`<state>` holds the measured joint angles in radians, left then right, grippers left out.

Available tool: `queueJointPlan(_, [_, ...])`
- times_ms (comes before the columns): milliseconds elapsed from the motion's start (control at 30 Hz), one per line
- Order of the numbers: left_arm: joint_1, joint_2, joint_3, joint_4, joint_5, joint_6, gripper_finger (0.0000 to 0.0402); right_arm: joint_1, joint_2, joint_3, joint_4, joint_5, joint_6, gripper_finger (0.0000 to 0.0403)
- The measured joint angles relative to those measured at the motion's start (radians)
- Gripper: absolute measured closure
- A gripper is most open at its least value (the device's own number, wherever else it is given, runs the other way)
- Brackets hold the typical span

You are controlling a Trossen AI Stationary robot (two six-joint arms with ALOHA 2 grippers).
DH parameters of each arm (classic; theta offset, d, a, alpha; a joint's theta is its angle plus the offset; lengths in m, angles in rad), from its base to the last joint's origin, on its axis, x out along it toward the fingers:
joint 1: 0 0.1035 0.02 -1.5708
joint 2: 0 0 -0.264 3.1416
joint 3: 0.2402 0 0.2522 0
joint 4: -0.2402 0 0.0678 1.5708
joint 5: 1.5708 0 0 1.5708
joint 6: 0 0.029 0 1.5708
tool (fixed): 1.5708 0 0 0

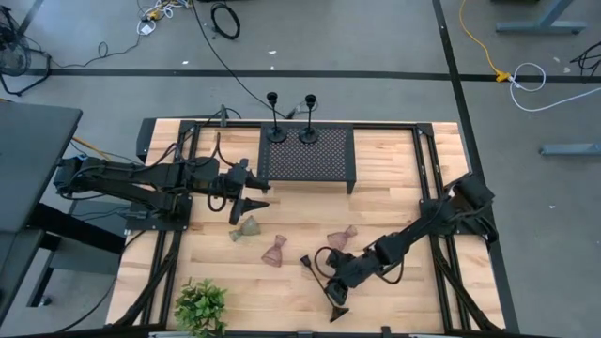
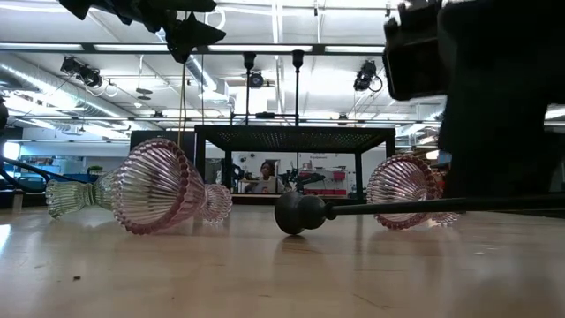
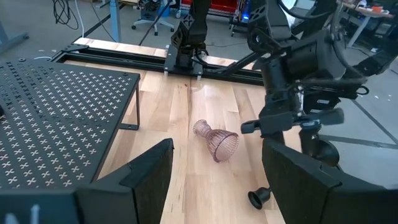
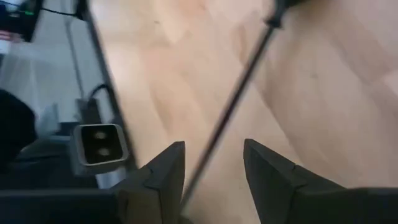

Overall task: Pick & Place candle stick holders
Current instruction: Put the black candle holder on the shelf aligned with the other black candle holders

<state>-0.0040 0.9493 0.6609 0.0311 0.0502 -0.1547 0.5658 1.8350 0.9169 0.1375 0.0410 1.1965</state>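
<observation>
Two black candle stick holders [image 1: 272, 117] [image 1: 308, 117] stand upright on the black perforated stand [image 1: 310, 155] at the far middle. The third black one [image 1: 319, 282] lies on its side on the table, cup end [image 2: 300, 212] on the wood. My right gripper [image 4: 211, 168] is low over it, open, one finger on either side of its stem [image 4: 233, 106]; I cannot tell whether they touch it. A greenish glass holder [image 1: 246, 228] and two pink ones [image 1: 274, 252] [image 1: 343, 235] lie on their sides. My left gripper [image 1: 252, 202] hovers open above the greenish one, empty.
A green leafy plant [image 1: 200, 305] stands at the near left edge. The stand's legs and black rails [image 1: 432, 188] border the wooden top. The right arm [image 3: 298, 74] reaches over the table's near right part. Bare wood lies between the stand and the glass holders.
</observation>
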Motion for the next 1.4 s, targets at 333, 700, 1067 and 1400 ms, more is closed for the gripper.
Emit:
queueJointPlan(333, [0.0, 0.0, 0.0, -0.001, 0.0, 0.0, 0.0154, -0.058, 0.026, 0.0, 0.004, 0.028, -0.027, 0.0241])
queueJointPlan(700, [0.0, 0.0, 0.0, -0.002, 0.0, 0.002, 0.0154, -0.067, 0.04, 0.0, 0.055, 0.017, -0.027, 0.0241])
queueJointPlan(1067, [0.0, 0.0, 0.0, -0.007, 0.0, 0.004, 0.0154, -0.084, 0.104, 0.001, 0.123, -0.008, -0.008, 0.0246])
queueJointPlan(1400, [0.0, 0.0, 0.0, -0.007, 0.0, 0.008, 0.0154, -0.085, 0.107, -0.002, 0.119, -0.031, -0.067, 0.039])
